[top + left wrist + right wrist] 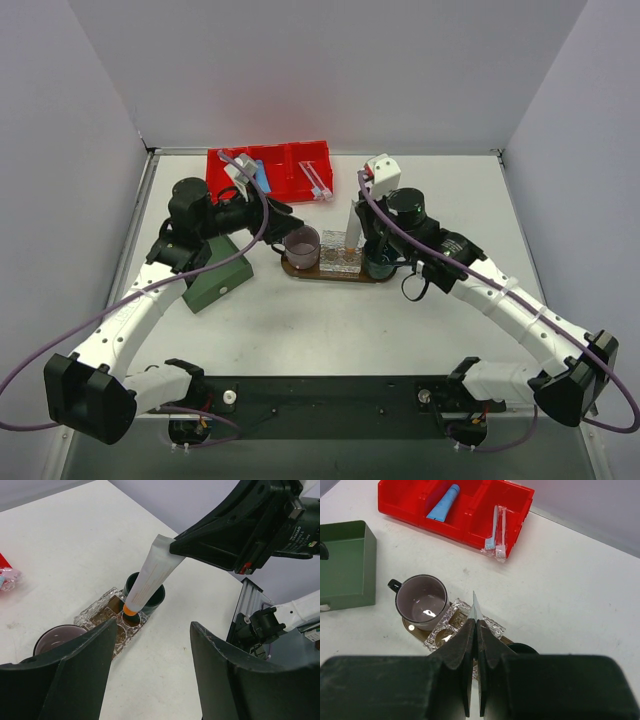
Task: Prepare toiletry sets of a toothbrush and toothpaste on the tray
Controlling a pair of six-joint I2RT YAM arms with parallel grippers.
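a dark green box [345,565] sits at the left of the white counter [330,330], its open side up. just right of it the left tool [152,626] hovers high beside the tray's left end, its two dark fingers [75,675] spread well apart with nothing between them.

behind it, near the back wall, stands a red bin [455,530] with three compartments. the blue toothpaste tube [443,502] lies slanted in the middle compartment. the two toothbrushes [497,530] lie side by side in the right compartment, seemingly in clear wrap, with their near ends poking over the front wall.

the dark brown oval tray [325,277] lies mid-counter, in front of the bin. on its left end stands a mauve cup [422,600] with a dark handle, and beside the cup a clear glass holder [100,611] with round wells.

the white toothpaste tube [150,575] hangs tilted over that holder, orange cap down. the cap is at the rim of a well, though it is hard to tell whether it touches the glass. the right tool [475,626] has its fingers pressed together on the tube's flat crimped end.

a dark cup [157,597] stands at the tray's right end, just behind the tube's lower half in the left wrist view.
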